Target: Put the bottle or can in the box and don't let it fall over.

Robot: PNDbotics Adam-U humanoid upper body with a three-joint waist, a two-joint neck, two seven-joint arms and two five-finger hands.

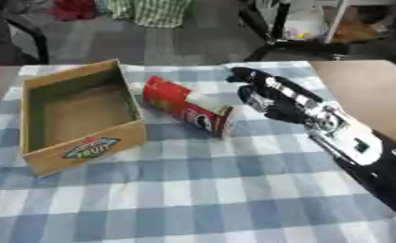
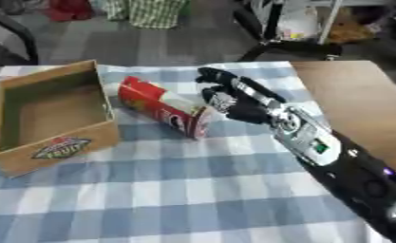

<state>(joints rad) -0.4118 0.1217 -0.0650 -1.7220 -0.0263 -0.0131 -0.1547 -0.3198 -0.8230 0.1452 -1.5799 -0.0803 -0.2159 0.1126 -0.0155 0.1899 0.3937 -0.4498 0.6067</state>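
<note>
Task not yet started: the red cylindrical crisp can [image 1: 187, 107] lies on its side on the table, just right of the empty open-topped cardboard box [image 1: 78, 115], my right robot hand [image 1: 271, 97] beside it, fingers open, holding nothing.

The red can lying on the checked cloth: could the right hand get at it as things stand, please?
Probably yes. The right hand is open just beside the red can, with only bare cloth between them. The box sits on the can's far side, out of the way.
</note>
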